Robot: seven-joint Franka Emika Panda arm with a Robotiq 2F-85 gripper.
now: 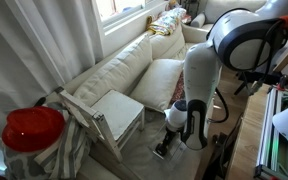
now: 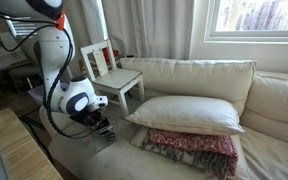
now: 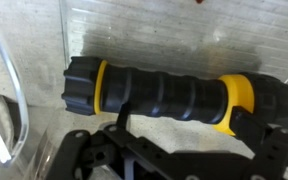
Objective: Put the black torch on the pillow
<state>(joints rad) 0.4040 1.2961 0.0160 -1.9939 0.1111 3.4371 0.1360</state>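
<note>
the small black round torch w/ yellow rings (image 3: pixel 169 92) lies flat in a clear plastic box on the cream sofa (image 2: pixel 204 70) seat, not on the big puffy white pillow (image 2: pixel 184 112). the gripper (image 3: pixel 182 125) hangs just over it, jaws wide apart, holding nothing. a bad pinch & it may roll away.

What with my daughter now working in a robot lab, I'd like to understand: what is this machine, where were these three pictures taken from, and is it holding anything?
It is one white robot arm with a hand at its end, reaching down at a cream sofa. Two pictures come from cameras standing in the room; the close-up comes from a camera on the wrist. On the sofa lie a large cream pillow and a red-patterned blanket; a white chair stands nearby. The close-up shows a black torch with yellow bands just below the hand. The hand is open and holds nothing.
</note>
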